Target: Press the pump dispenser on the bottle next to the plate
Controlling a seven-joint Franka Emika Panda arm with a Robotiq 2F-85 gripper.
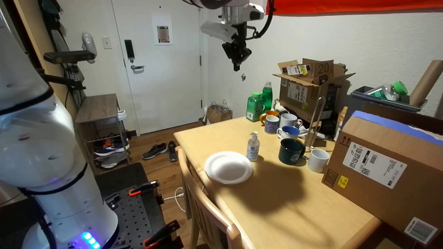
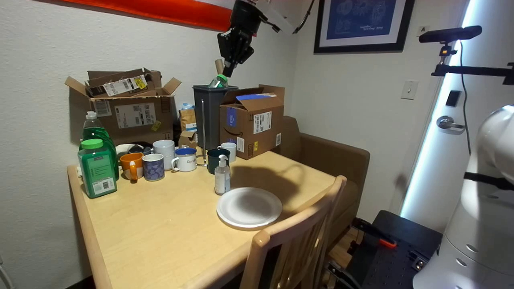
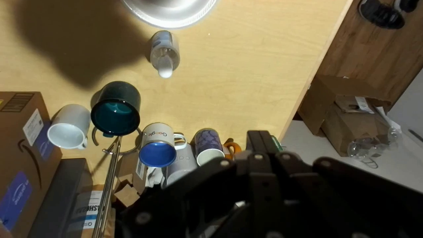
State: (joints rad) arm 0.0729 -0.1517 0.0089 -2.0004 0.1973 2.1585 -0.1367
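Note:
The small translucent bottle stands upright on the table in both exterior views [image 1: 253, 150] [image 2: 222, 180], with the pale pump dispenser [image 1: 254, 134] [image 2: 222, 160] on top. The round white plate [image 1: 228, 167] [image 2: 249, 207] lies close beside it. In the wrist view, the bottle [image 3: 162, 44] is at upper middle, its pump dispenser [image 3: 165, 67] pointing down the picture, and the plate [image 3: 172, 23] is cut off by the top edge. My gripper [image 1: 236, 67] [image 2: 227, 71] is high above the table, well away from the bottle. Its fingertips [image 3: 259, 140] are together with nothing between them.
A dark green mug [image 1: 290, 151] and a white mug [image 1: 318, 160] stand near the bottle. More mugs, green bottles [image 1: 255, 107] and a thin metal stand [image 1: 315, 122] are behind. A large cardboard box [image 1: 384, 173] stands at the side; a chair [image 2: 299, 237] is against the table edge.

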